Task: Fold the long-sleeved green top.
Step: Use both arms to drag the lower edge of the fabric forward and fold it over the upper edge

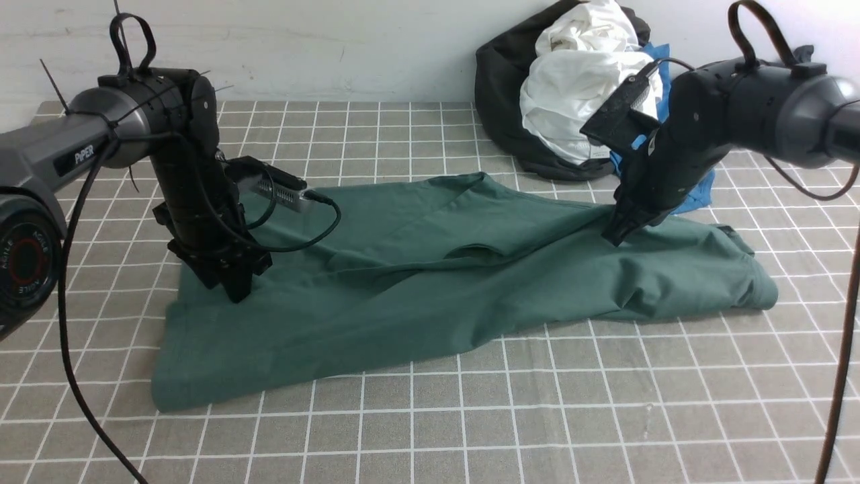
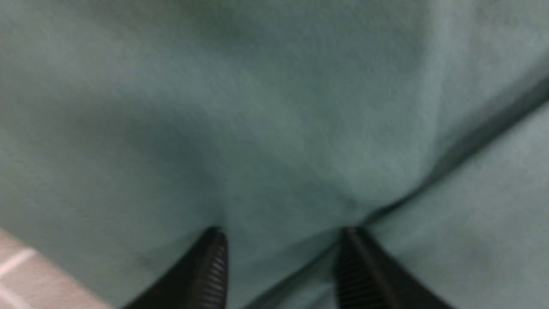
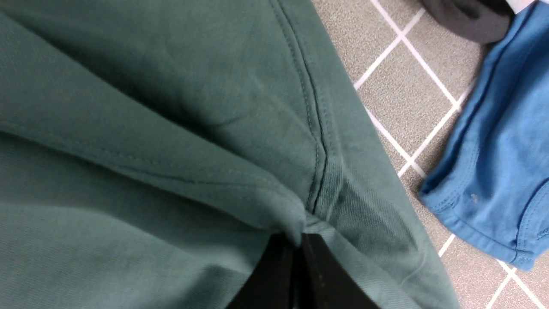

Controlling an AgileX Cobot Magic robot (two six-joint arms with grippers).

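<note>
The green long-sleeved top (image 1: 430,275) lies spread and rumpled across the checked cloth, partly folded over itself. My left gripper (image 1: 236,290) is pressed down on its left part; in the left wrist view (image 2: 283,234) the jaws stand open with green fabric (image 2: 274,128) between them. My right gripper (image 1: 615,235) is at the back edge of the top's right part; in the right wrist view (image 3: 299,240) the jaws are shut on a fold of the green fabric (image 3: 171,128) by a seam. The neck label and chest print are hidden.
A pile of clothes stands at the back right: a dark charcoal garment (image 1: 504,101), white cloth (image 1: 578,94) and a bright blue tank top (image 1: 695,188), which also shows in the right wrist view (image 3: 497,163). Grey checked table cloth (image 1: 537,417) runs all around.
</note>
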